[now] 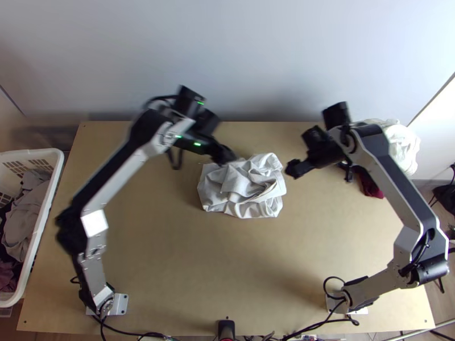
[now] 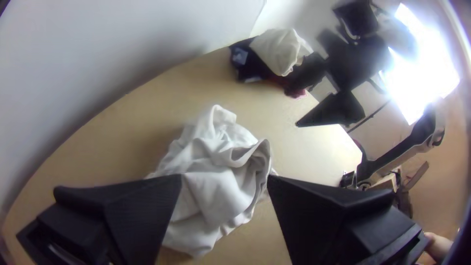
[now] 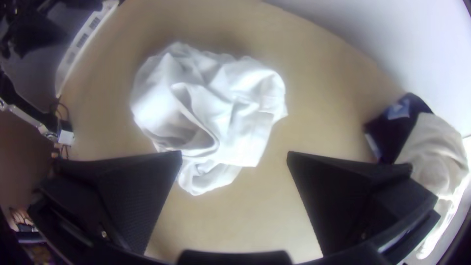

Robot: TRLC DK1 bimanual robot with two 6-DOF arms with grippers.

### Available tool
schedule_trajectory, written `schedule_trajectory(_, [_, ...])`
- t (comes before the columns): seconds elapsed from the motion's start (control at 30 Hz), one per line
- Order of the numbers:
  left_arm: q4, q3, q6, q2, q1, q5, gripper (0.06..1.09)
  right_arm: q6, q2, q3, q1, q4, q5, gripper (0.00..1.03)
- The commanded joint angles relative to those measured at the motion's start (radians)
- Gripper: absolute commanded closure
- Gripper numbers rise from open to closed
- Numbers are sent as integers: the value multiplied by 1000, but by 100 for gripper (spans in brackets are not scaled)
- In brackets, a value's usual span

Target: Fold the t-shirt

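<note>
Left gripper (image 2: 224, 176), left wrist view: fingers apart; white t-shirt (image 2: 216, 181) bunched beyond; overlapping folds could make a pinch catch several layers. Right wrist view: right gripper (image 3: 234, 153), fingers parted; gripping an inner fold might tighten the bunching. Top view: t-shirt on table (image 1: 227, 273), nearer far edge than near; long axis roughly parallel to both; which way it points, cannot tell.

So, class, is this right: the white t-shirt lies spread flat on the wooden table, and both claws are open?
Not spread flat: the top view shows the white t-shirt bunched in a crumpled heap on the wooden table. The left claw and the right claw are indeed open.
</note>
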Motion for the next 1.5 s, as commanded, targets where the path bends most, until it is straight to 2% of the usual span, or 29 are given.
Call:
schedule_trajectory(0.0, [-20,-184,1,-193,149,-1,21,-35,78,77,158,1,1,3])
schedule_trajectory(0.27, [-12,-345,-2,-328,237,-8,19,-52,160,139,367,1,0,3])
schedule_trajectory(0.57, [-32,-368,10,-374,324,-11,18,-67,309,246,520,1,-34,3])
schedule_trajectory(0.87, [-38,-407,21,-396,358,-11,18,-44,367,289,562,-13,-55,3])
schedule_trajectory(1.13, [-37,-422,26,-396,359,-11,18,-40,387,240,586,-19,-57,3])
schedule_trajectory(1.47, [-38,-442,49,-417,390,-11,18,-55,392,220,413,-19,-55,3])
